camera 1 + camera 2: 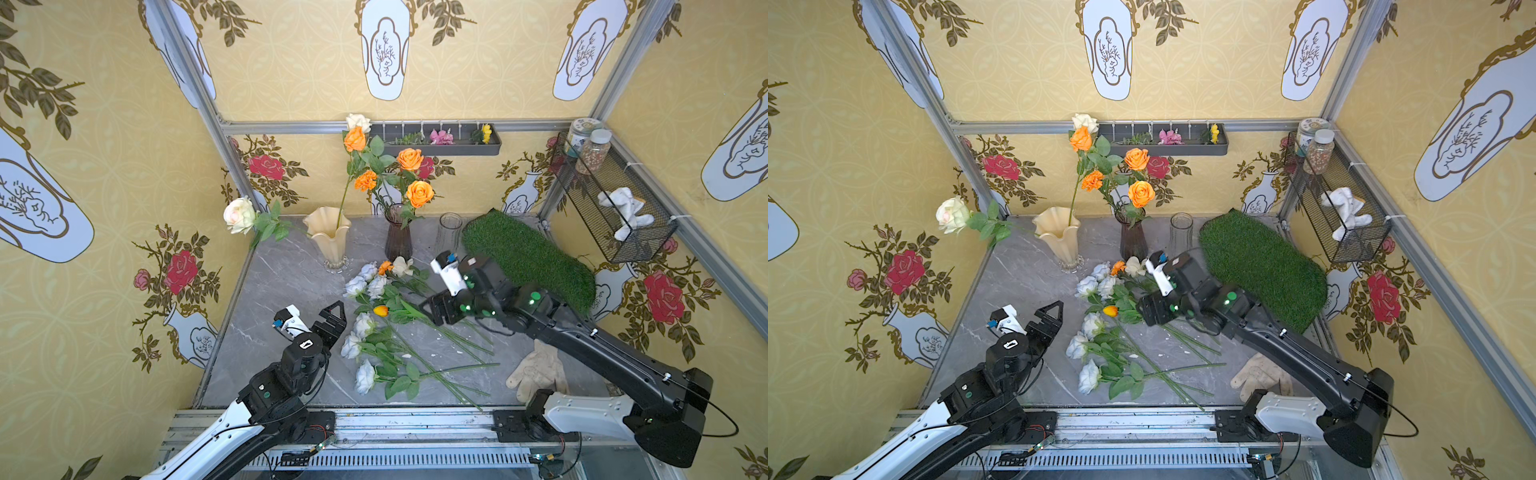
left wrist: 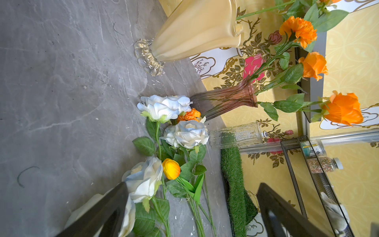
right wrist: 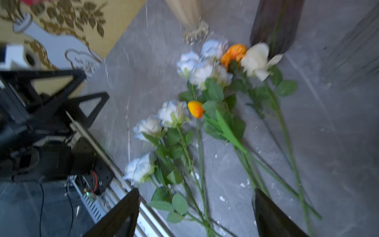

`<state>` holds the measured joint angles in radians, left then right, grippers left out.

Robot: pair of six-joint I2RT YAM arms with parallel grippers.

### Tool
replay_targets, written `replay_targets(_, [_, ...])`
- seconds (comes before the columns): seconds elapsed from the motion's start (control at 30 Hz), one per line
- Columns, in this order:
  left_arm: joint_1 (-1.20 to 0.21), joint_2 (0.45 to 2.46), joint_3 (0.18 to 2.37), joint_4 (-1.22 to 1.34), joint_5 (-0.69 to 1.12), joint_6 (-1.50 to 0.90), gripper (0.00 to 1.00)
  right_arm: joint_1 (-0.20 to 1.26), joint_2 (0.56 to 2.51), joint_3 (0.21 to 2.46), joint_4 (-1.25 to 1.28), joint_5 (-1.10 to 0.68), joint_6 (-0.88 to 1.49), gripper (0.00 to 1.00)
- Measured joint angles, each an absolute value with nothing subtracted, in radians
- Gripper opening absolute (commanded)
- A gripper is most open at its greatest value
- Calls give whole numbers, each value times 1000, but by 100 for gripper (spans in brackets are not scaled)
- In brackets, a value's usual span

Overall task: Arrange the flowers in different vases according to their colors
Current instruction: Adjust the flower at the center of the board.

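Observation:
Several pale blue-white roses [image 1: 365, 326], a cream rose [image 1: 402, 266], an orange marigold [image 1: 385, 267] and a yellow tulip [image 1: 380, 310] lie piled mid-table. At the back, the cream-yellow vase [image 1: 330, 239] holds a cream-white rose [image 1: 240, 215] leaning left. Orange roses [image 1: 419, 193] fill the purple vase [image 1: 398, 237], and the clear glass vase [image 1: 451, 226] is empty. My left gripper [image 1: 337, 309] hangs open just left of the pile, with nothing between its fingers [image 2: 192, 185]. My right gripper [image 1: 426, 309] is open high over the pile, with nothing between its fingers [image 3: 195, 190].
A green grass mat [image 1: 528, 257] leans at the back right. A pale glove [image 1: 538, 370] lies front right under the right arm. A wire basket [image 1: 615, 199] with jars hangs on the right wall. A grey shelf tray [image 1: 436, 145] is on the back wall.

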<state>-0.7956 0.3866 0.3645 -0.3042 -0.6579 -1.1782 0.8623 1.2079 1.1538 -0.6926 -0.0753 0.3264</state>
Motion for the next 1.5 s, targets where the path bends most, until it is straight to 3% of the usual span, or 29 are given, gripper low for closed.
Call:
replay_targets(0.07, [-796,385,364,-310,-654,-1179,100,904,1235,1114,-711,-60,359,56])
replay_targets(0.13, [-796,379,365,-321,-651,-1181,100,920,1274,1077,-710,-51,397,53])
replay_targets(0.5, [-797,339,364,-354,-647,-1206,100,1086,1500,980,-657,-19,512,72])
replay_targets(0.7, [-796,363,364,-360,-648,-1213,100,1184,1530,976,-658,54,548,81])
replay_targets(1.03, [-797,369,366,-364,-648,-1213,100,1271,1512,960,-694,129,555,78])
replay_targets(1.27, [-797,368,366,-364,-648,-1213,100,1388,1635,1039,-735,222,507,78])
replay_targets(1.5, [-797,355,366,-367,-648,-1213,100,1381,1724,1060,-742,290,467,68])
